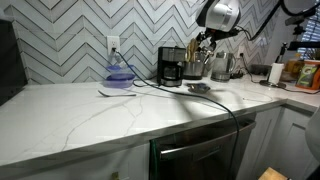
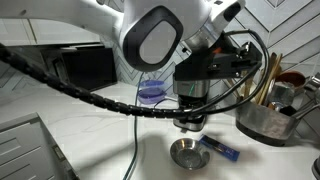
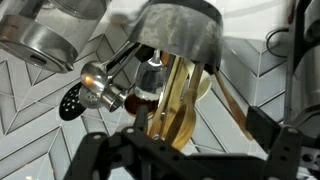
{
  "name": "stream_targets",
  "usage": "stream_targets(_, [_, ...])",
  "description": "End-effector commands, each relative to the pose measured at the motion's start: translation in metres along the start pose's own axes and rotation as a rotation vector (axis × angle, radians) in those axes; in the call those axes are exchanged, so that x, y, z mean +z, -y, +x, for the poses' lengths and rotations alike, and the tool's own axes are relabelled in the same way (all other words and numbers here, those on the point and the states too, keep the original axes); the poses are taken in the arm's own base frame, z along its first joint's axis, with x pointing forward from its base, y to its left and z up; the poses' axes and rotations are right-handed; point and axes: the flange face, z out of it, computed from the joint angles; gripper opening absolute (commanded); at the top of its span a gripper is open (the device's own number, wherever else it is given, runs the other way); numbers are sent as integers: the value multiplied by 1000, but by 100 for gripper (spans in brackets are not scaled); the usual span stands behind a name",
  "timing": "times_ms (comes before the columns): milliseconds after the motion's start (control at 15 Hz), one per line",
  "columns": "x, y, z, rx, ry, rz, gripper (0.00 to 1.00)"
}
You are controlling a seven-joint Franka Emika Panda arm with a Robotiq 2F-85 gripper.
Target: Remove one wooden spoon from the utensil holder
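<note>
In the wrist view the dark fingers seem spread wide, gripping nothing. Between them rises the smooth, light-brown wooden spoon, standing in the dull grey cylindrical utensil holder on the veined white counter.

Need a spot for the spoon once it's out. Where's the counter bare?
Bare: the counter stretch from the thin utensil by the purple object to the front edge. Crowded: the back, where coffee maker, utensil holder and kettle stand together.

Near the white marble worktop's back edge, the black gripper hung over the small grey cylindrical utensil holder.
</note>
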Motion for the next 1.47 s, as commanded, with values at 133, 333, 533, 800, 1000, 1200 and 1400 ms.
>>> stream_targets(133, [8,-9,33,99,-128,-28,100])
stream_targets(333, [18,-14,43,154,-163,-34,100])
stream_targets(533, [32,-17,48,203,-175,-24,100])
stream_targets(800, [51,-18,50,259,-182,-6,100])
stream_targets(1000, [61,-18,49,280,-177,6,70])
stream_targets(1200, [67,-19,48,284,-163,6,53])
stream_targets(1400, [70,-18,48,283,-151,9,29])
